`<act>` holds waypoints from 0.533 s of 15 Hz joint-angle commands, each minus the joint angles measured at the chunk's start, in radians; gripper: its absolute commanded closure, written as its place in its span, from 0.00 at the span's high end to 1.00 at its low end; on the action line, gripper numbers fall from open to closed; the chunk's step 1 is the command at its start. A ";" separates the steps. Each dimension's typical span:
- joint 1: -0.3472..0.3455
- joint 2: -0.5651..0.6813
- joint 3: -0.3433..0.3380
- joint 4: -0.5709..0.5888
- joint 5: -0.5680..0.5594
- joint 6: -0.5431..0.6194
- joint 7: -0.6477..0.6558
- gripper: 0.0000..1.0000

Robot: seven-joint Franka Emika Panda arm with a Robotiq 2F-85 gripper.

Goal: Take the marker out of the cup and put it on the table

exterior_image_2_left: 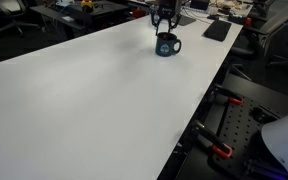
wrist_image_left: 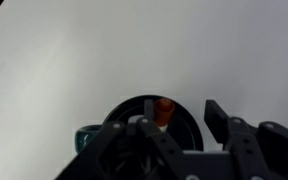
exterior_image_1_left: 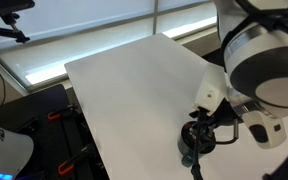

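The short orange-red marker (wrist_image_left: 163, 108) pokes up inside the small round dark teal cup (wrist_image_left: 187, 112), toward its 12 o'clock rim. The gripper (wrist_image_left: 179, 117) hovers above, jaws apart astride the marker, holding nothing. On the plain white surface (exterior_image_2_left: 84, 90), a flat black pad (exterior_image_2_left: 216, 30) lies at the cup's 2 o'clock.

this looks like a robotics lab set inside an open office. a big white table (exterior_image_2_left: 84, 95) fills the middle of the room, and a white robot arm (exterior_image_1_left: 262, 58) stands at its edge. black and orange clamps (exterior_image_2_left: 221, 151) grip the edge of the white table top. cluttered desks (exterior_image_2_left: 79, 7) line the back. a camera stand (exterior_image_1_left: 6, 30) rises before a wide, bright window (exterior_image_1_left: 84, 28).
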State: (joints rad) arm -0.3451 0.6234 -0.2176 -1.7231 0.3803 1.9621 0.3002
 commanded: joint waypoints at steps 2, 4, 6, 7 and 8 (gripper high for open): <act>-0.027 0.019 0.011 0.051 0.033 -0.045 -0.013 0.59; -0.031 0.023 0.011 0.059 0.037 -0.050 -0.012 0.54; -0.034 0.028 0.010 0.064 0.038 -0.051 -0.013 0.52; -0.036 0.030 0.010 0.065 0.038 -0.050 -0.012 0.52; -0.036 0.031 0.010 0.062 0.037 -0.050 -0.013 0.51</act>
State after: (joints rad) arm -0.3652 0.6425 -0.2176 -1.6864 0.3957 1.9484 0.3002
